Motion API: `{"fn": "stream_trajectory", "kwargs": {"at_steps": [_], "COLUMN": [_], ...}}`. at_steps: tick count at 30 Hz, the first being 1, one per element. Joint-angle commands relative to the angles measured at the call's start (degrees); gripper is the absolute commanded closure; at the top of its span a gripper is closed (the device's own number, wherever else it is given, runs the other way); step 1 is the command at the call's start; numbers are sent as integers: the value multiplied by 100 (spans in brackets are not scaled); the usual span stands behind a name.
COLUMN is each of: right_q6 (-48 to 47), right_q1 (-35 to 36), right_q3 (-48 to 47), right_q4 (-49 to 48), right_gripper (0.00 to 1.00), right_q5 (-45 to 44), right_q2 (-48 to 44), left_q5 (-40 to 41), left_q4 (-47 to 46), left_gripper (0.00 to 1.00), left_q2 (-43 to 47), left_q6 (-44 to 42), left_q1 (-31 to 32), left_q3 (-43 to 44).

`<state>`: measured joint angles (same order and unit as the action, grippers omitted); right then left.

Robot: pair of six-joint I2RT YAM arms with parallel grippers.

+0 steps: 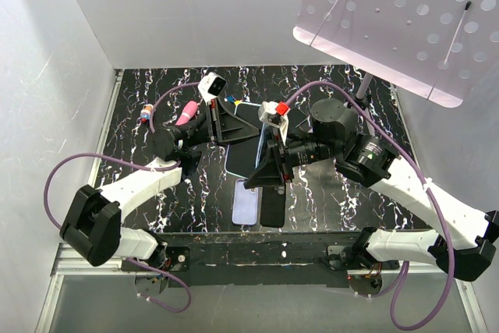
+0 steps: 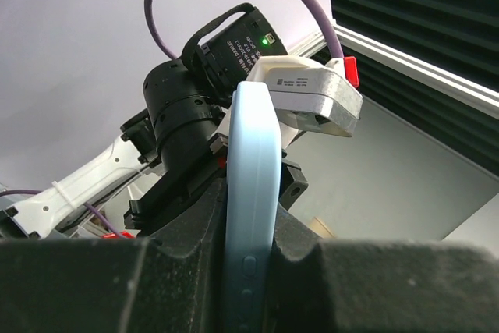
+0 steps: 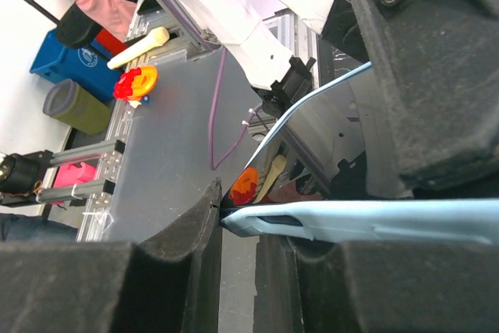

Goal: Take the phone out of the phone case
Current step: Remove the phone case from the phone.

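Phone [image 3: 312, 138] stands held in the air between the two arms, above the middle of the table [image 1: 351, 200]. In the right wrist view its glossy slab still sits within the pale blue case's rim.

Left gripper [image 2: 251, 220] is clenched on the case, which sits edge-on between its fingers. Right gripper [image 3: 238, 271] stands narrow at the case's free end, where the phone is still seated. Whether it grasps either cannot be told.

Step in hand, as judged: prising the phone from the case, still early. The next move calls for a firm left hold while the right catches the phone's edge alone and draws it clear.

Surface: black, white-veined, with a pink item [image 1: 185, 113] at the far left. Room: white walls, and a perforated panel [image 1: 405, 13] overhead at the right.
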<state>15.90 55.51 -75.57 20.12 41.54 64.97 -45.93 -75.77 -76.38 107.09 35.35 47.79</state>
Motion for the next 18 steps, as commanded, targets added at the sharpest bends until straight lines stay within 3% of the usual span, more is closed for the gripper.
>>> {"fn": "stream_trajectory", "kwargs": {"at_steps": [1,18], "right_q6": [-1343,-1880], "right_q1": [74,180], "right_q3": [-528,-1030], "right_q4": [-457,-193], "right_gripper": [99,99], "right_q5": [-568,-963], "right_q2": [139,262], "left_q5": [93,480], "left_q4": [343,-210], "left_gripper": [100,100], "left_q2": [-123,-545], "left_q6": [910,1288], "left_q1": [296,683], "left_q3": [64,-85]}}
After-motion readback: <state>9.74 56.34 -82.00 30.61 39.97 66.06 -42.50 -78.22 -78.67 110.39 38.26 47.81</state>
